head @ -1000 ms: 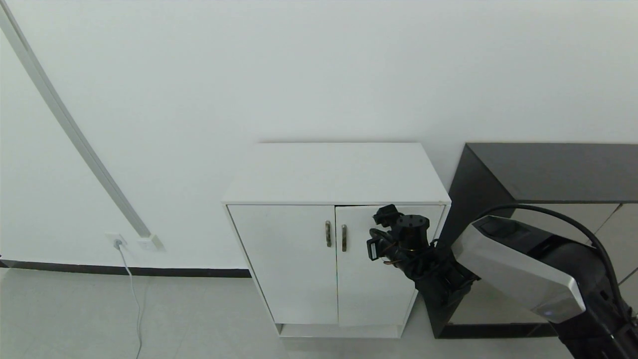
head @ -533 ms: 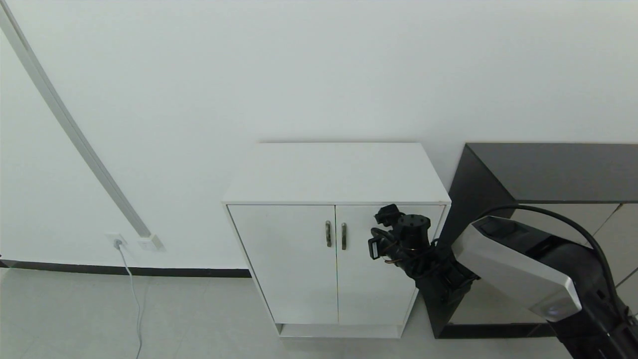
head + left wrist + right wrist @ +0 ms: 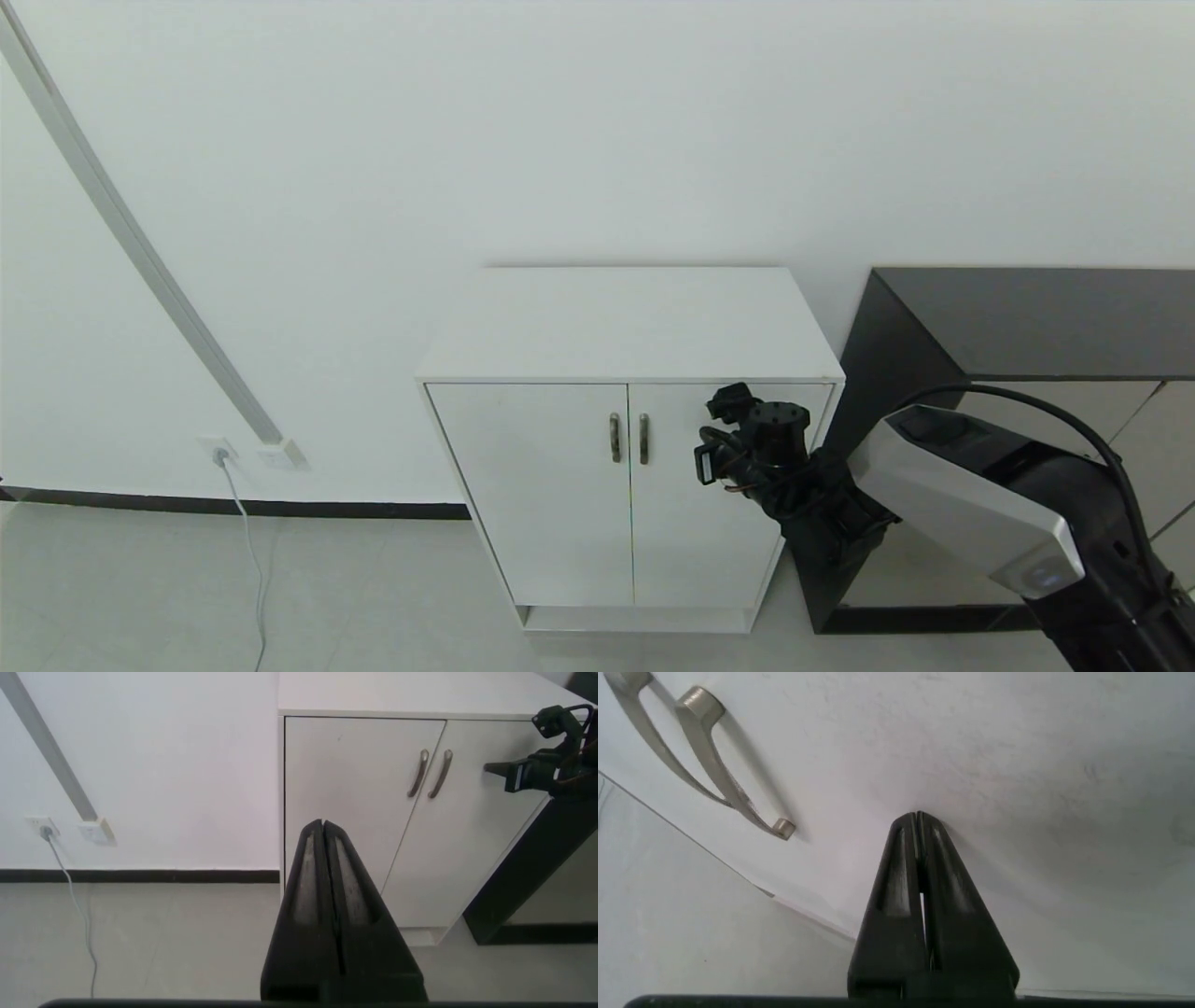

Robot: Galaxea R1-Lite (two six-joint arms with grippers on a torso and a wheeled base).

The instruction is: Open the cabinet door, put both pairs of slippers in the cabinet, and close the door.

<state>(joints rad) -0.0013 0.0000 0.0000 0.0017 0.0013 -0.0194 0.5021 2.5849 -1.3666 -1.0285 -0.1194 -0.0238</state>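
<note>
The right gripper [image 3: 918, 821] is seen with its two fingers pressed fully together and nothing held between them. Its tip is set against, or only just off, the face of the right cabinet door [image 3: 695, 551]; true contact cannot be settled. The left gripper [image 3: 322, 826] is likewise drawn fully closed and empty, and is held well back from the cabinet [image 3: 635, 322], pointed towards the left door [image 3: 532, 495].

Trouble is judged most likely to come from pressure. Both doors are seen flush and shut, so any further push by the right gripper would be taken by the panel and the hinges: the door could be marked, the light cabinet could be shoved back, or the closed tip could skid across the smooth white face. If the door is meant to be opened instead, nothing can be hooked with the fingers pressed together, and a pull would be wasted until they are parted.

The right door handle [image 3: 643, 441] is placed near the gripper, on the side towards the centre seam, with the left door handle [image 3: 614, 437] just beyond it. What lies behind the doors is hidden. A dark cabinet [image 3: 1027, 317] stands just beside the white one, on the right arm's side
</note>
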